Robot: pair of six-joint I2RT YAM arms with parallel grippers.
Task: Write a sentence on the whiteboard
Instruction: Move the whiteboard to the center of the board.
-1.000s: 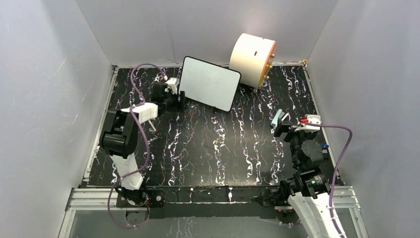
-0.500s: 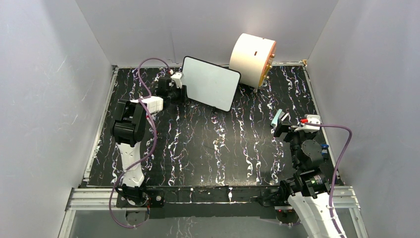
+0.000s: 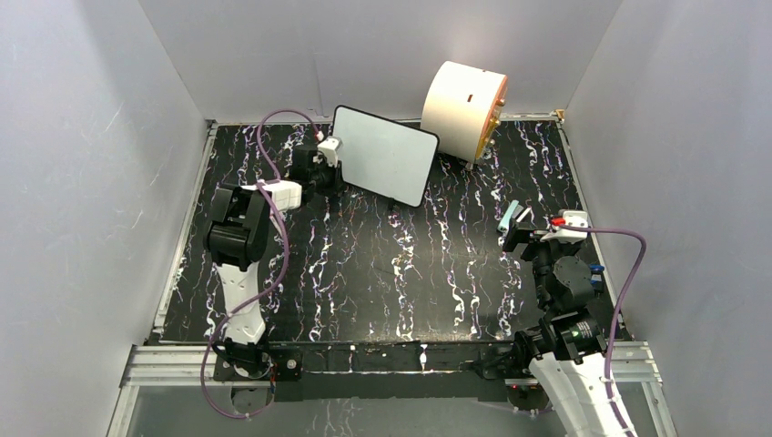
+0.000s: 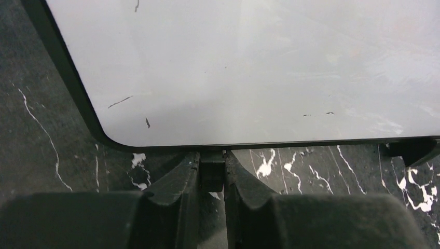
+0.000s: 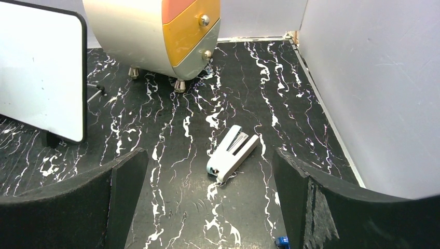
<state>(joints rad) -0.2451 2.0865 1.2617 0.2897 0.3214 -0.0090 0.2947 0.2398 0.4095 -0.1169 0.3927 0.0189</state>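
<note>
Whiteboard (image 3: 387,155) stands upright at the table's (image 3: 410,273) far left. Nearest, the right gripper (image 5: 205,155) spreads matte black jaws wide above white-veined black marble. Beyond lies a pale stapler (image 5: 232,153). The left gripper (image 4: 211,161) pinches the board's small black foot (glossy face, rounded corners, thin black rim). Farthest: a cream cylindrical cabinet (image 3: 464,96).
</note>
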